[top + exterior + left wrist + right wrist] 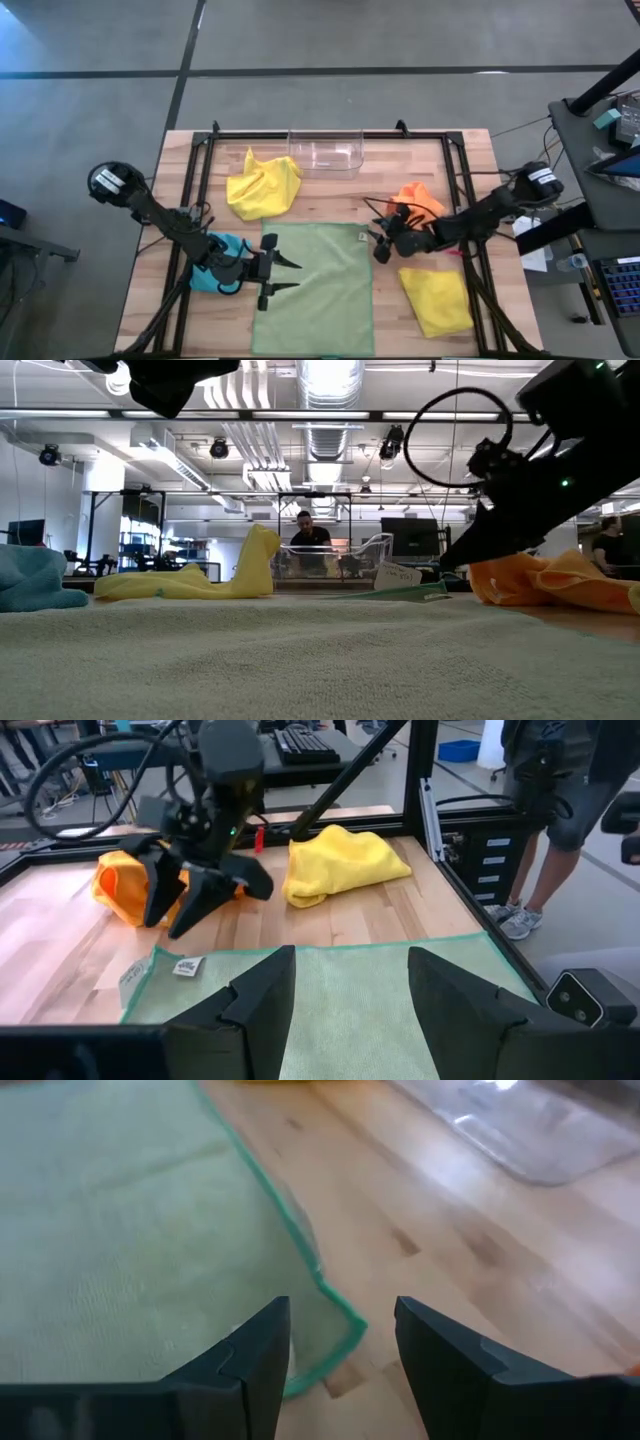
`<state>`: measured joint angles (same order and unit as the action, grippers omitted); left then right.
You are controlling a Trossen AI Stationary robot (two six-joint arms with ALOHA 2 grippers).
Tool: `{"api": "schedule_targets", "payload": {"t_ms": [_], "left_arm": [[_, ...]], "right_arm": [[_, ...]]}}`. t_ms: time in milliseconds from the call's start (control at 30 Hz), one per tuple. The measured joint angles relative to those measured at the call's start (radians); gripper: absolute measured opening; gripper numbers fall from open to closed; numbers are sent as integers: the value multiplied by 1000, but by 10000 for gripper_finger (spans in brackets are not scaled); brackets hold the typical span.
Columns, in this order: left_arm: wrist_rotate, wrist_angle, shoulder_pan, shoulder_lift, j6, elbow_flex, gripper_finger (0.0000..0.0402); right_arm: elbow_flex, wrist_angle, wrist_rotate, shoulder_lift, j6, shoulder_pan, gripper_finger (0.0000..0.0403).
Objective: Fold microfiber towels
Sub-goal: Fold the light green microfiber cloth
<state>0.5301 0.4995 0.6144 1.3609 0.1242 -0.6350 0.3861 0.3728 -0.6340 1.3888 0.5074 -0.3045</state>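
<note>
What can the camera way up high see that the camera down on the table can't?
Only the high view shows the whole green towel spread flat, the second yellow towel near the right side, and both open end effectors: the left end effector over the green towel's left edge, the right end effector at its far right corner. Only the low view shows the room behind, with a person past the clear bin. Both show the crumpled yellow towel, orange towel and blue towel.

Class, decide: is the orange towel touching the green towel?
Apart. The high view shows bare wood between the orange towel and the green towel.
</note>
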Motion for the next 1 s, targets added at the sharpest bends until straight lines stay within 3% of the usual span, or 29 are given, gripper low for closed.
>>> {"api": "schedule_targets", "payload": {"t_ms": [233, 500, 1000], "left_arm": [[0, 0, 0, 0, 1, 0, 180], [0, 0, 0, 1, 2, 0, 180], [0, 19, 0, 28, 0, 0, 180]], "right_arm": [[0, 77, 153, 38, -37, 124, 173], [-6, 81, 304, 40, -84, 162, 173], [-30, 82, 320, 40, -90, 178, 170]]}}
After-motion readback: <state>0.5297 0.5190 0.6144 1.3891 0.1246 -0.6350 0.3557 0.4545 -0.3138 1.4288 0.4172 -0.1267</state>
